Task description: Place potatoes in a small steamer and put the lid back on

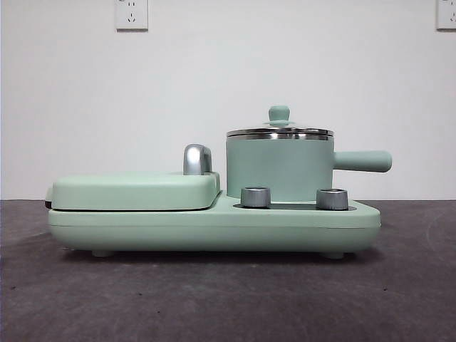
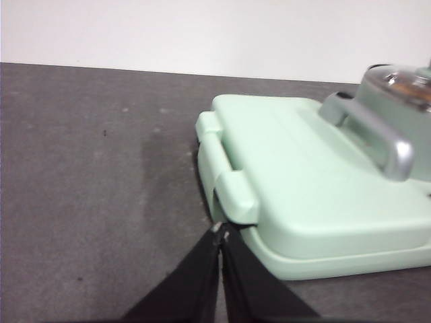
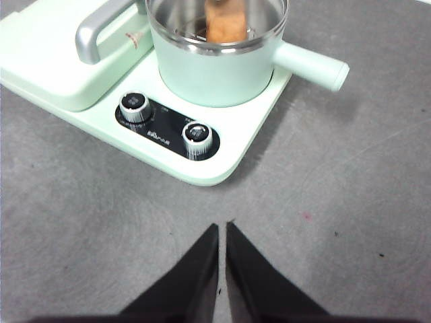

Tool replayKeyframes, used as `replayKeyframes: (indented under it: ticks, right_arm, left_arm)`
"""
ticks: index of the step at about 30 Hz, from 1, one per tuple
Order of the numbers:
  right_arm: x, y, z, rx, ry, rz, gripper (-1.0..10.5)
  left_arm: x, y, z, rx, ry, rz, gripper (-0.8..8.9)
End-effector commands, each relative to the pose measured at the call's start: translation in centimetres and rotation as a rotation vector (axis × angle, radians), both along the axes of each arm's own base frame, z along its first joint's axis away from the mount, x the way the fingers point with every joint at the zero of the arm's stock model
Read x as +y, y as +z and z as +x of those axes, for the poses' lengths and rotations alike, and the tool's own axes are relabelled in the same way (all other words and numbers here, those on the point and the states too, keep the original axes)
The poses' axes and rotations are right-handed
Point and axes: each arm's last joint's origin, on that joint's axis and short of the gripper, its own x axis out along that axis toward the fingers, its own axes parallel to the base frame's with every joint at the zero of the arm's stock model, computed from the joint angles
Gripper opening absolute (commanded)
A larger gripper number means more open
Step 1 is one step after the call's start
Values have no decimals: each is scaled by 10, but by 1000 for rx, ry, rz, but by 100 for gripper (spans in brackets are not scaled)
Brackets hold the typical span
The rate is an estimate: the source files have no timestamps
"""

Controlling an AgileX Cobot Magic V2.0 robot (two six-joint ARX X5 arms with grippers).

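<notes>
The small steamer (image 1: 279, 167) stands on the right half of the green cooker base, its side handle (image 1: 363, 161) pointing right. The glass lid (image 1: 279, 132) with its green knob sits on the steel rim. The orange-brown potato (image 3: 225, 23) lies inside the steamer (image 3: 215, 74) and also shows through the lid in the left wrist view (image 2: 404, 84). My left gripper (image 2: 220, 230) is shut and empty, by the griddle's outer corner. My right gripper (image 3: 222, 227) is shut and empty over the table, in front of the cooker's knobs. Neither arm shows in the front view.
The closed flat green griddle (image 1: 135, 191) with a steel handle (image 1: 197, 159) fills the base's left half. Two steel knobs (image 1: 256, 197) (image 1: 332, 199) sit on the front of the base (image 1: 214, 228). Dark grey table all around; white wall behind.
</notes>
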Motion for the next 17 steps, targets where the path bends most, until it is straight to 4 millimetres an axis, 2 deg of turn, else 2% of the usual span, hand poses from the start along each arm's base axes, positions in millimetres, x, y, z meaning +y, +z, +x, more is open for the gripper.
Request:
replayKeyframes:
  ticks: [1, 5, 17]
  right_arm:
    - [1, 4, 1, -20, 0, 16, 14]
    - [1, 4, 1, -20, 0, 17, 14]
    - [1, 4, 1, -22, 0, 17, 14]
  left_arm:
    - [1, -15, 1, -66, 13, 1, 6]
    - [0, -31, 6, -74, 19, -5, 6]
    - [-1, -33, 6, -59, 25, 6, 6]
